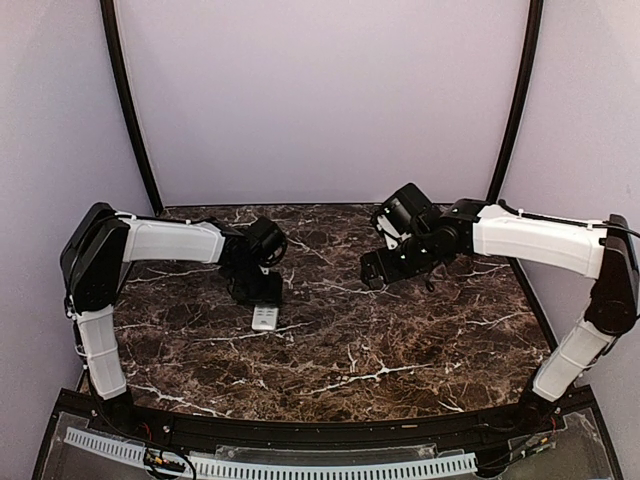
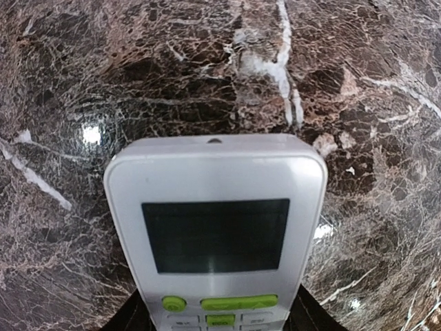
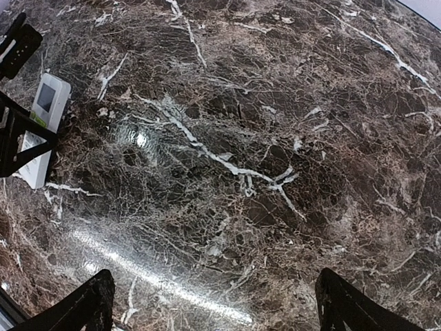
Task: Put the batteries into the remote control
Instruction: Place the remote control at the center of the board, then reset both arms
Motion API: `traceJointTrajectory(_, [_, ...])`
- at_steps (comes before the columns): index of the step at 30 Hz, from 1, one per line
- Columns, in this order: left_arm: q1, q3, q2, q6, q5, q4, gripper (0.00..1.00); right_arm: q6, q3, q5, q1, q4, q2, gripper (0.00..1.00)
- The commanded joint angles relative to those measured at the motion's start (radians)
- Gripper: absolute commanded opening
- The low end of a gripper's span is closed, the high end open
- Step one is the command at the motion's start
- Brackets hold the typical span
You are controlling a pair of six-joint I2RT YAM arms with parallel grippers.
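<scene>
The remote control (image 2: pixel 217 227) is a white handset with a dark display window and green buttons, lying face up on the marble table. My left gripper (image 2: pixel 219 323) is shut on its two long sides, with the dark fingers (image 2: pixel 127 318) showing at both lower edges. From above, the remote control (image 1: pixel 265 318) sticks out toward me below the left gripper (image 1: pixel 258 292). My right gripper (image 3: pixel 215 307) hangs open over bare marble with nothing between its fingers (image 3: pixel 89 303). From its wrist view the remote control (image 3: pixel 43 124) lies far to the left. The batteries are out of view.
The dark marble table (image 1: pixel 400 340) is ringed by pale walls, with two black poles at the back. My right gripper (image 1: pixel 374 272) sits right of centre, well apart from the left one. A black rail and a white cable chain (image 1: pixel 300 465) run along the near edge.
</scene>
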Motion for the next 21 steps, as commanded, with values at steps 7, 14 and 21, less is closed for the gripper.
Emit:
traceJointTrajectory(7, [0.013,0.016,0.061,-0.055,0.025,-0.089,0.95,-0.002,-0.012,0.026,-0.023,-0.012,-0.028,0.99])
traceJointTrajectory(14, [0.011,0.068,-0.025,-0.038,-0.027,-0.119,0.99,-0.012,-0.044,-0.022,-0.081,0.025,-0.076,0.99])
traceJointTrajectory(21, [0.089,-0.034,-0.377,0.094,-0.276,0.048,0.99,-0.048,-0.284,-0.248,-0.39,0.267,-0.328,0.99])
